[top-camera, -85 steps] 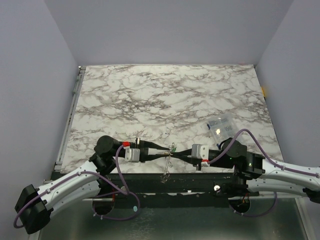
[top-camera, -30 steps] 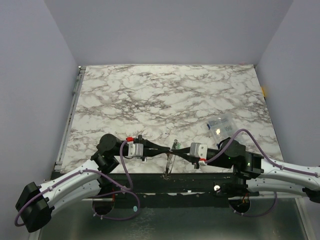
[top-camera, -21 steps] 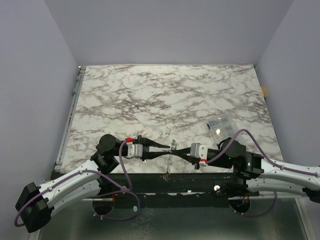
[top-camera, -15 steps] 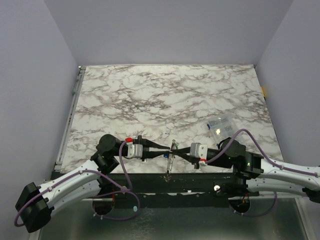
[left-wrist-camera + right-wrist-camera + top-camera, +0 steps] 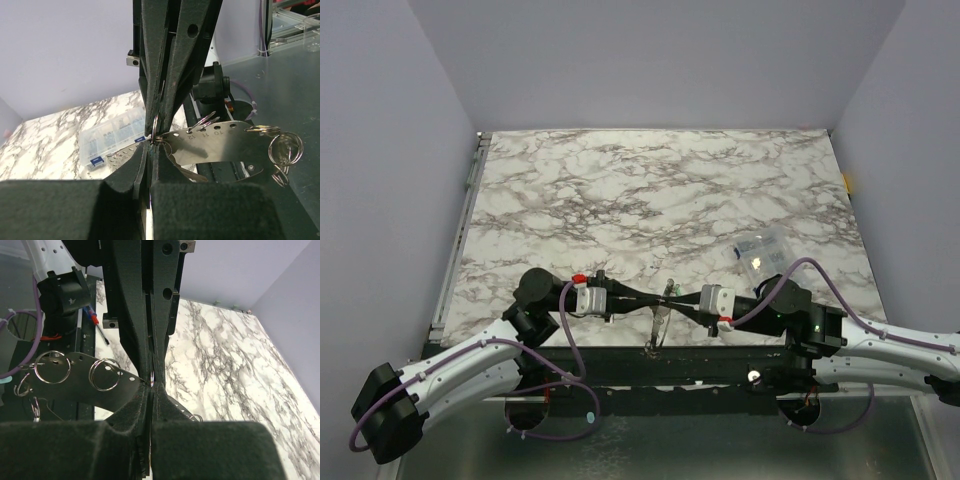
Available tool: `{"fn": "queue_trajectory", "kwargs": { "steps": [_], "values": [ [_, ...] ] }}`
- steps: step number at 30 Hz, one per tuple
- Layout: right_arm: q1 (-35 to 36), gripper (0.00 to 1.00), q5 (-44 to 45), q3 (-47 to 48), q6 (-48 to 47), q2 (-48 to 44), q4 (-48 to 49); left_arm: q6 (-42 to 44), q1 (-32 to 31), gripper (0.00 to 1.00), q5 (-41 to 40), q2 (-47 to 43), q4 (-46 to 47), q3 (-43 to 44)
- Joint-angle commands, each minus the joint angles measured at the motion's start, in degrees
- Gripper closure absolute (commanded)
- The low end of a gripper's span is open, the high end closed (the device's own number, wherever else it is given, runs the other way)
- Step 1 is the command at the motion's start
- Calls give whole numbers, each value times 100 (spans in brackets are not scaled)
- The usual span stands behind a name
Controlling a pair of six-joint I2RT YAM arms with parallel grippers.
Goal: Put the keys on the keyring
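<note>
The marble table (image 5: 650, 190) is carrying the whole setup, and both arms are reaching inward along its near edge, tip to tip. A clear plastic box (image 5: 760, 252) is lying well apart from them, toward the right side of the table.

A flat perforated metal plate (image 5: 220, 145), stamped with numbers beside its holes, is hanging on edge between the two tools, over the near edge of the table. Several split rings (image 5: 105, 374) are threading through its holes.

The right gripper (image 5: 678, 298) is pressing its jaws together on the keyring (image 5: 156, 124), a small metal ring sitting partway along the edge of the plate. The left gripper (image 5: 653, 301) is holding its jaws fully together, with its tips meeting the same spot. Whether it is pinching the keyring or the plate cannot be told.
</note>
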Motion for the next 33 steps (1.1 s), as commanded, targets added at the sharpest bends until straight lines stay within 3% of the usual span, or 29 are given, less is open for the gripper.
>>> {"fn": "queue_trajectory", "kwargs": {
  "steps": [1,8,20,33],
  "values": [
    [11,87,48,153,-37,54,63,-91,-33,100,15,21,123,207],
    [9,67,179,272,-49,-9,-279,-49,27,100,-36,22,51,233],
    [10,57,442,669,-126,117,-1076,-6,39,100,-107,-14,-63,234],
    [14,32,228,1546,-330,328,-2611,109,42,100,125,30,-220,243]
  ]
}}
